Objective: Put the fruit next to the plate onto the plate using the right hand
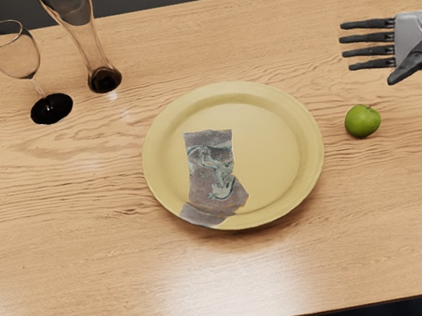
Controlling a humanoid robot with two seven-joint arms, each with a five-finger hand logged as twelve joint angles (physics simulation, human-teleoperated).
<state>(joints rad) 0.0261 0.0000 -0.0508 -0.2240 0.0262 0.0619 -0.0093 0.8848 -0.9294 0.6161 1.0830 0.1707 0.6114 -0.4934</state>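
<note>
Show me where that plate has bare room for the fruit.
Bare: the plate's right half, between the grey patch and the rim facing the green fruit. Crowded: the table's far-left corner, with the wine glass and tall glass.

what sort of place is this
Probably a simulated dining table: a wooden tabletop holding a yellow plate, a wine glass and a tall glass, with a green fruit beside the plate.

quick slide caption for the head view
Right robot hand, fingers spread, hangs behind the small round green fruit lying beside the round yellow plate.
</note>
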